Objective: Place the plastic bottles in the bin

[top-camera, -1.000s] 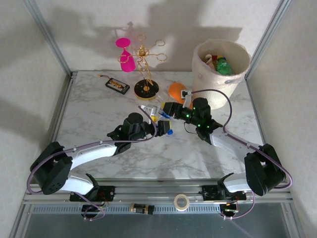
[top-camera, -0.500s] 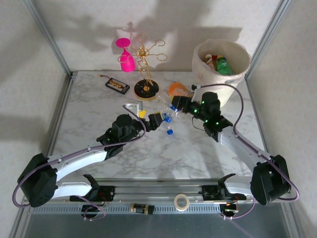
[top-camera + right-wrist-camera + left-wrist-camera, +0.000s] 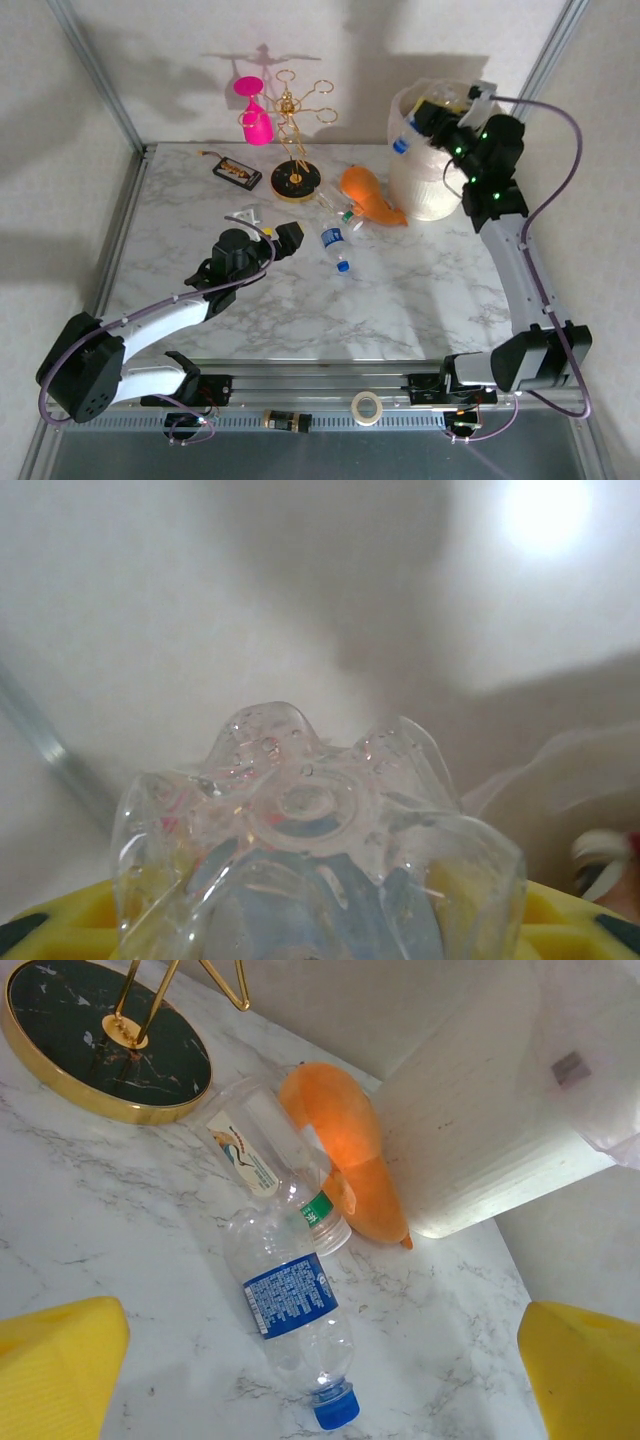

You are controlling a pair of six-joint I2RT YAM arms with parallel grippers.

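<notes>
Grip: right gripper [image 3: 420, 128] clenched on bottle [image 3: 310, 850], held above bin [image 3: 425, 195], ready for dropping.
Left gripper [image 3: 268, 226]: jaws wide, nothing held, facing two table bottles [image 3: 295, 1310] beside fish [image 3: 350, 1160], likely next.

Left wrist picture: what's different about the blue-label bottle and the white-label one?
The clear plastic bottle with the blue label has a blue cap; the clear plastic bottle with the white label has a green neck band. The white-label bottle lies right beside the orange fish-shaped toy; the blue-label bottle lies nearer the arms. Both lie sideways on the marble table.
</notes>
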